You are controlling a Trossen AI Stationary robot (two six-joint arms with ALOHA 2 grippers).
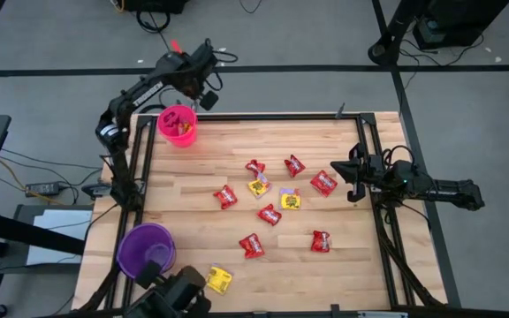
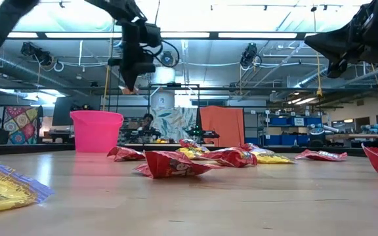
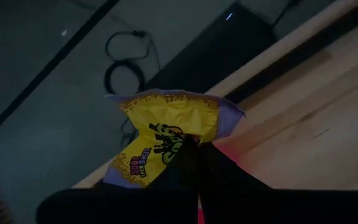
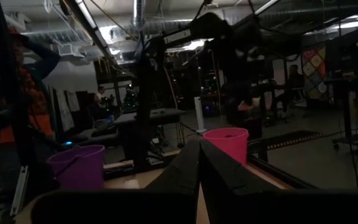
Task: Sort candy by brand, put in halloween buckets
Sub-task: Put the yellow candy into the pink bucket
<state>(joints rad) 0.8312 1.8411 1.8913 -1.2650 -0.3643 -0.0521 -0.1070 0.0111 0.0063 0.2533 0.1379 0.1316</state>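
Red candy packets [image 1: 269, 214] lie scattered flat across the table's middle, two yellow ones [image 1: 259, 186] among them — another yellow packet [image 1: 220, 281] sits alone near the purple bucket [image 1: 146, 248]. The pink bucket [image 1: 177, 125] stands upright at the far corner, candy inside. One yellow packet [image 3: 166, 138] hangs pinched in the left gripper [image 1: 206, 99].

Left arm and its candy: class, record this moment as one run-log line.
left gripper: shut on yellow candy | place: above pink bucket | right gripper: shut, waiting at table edge
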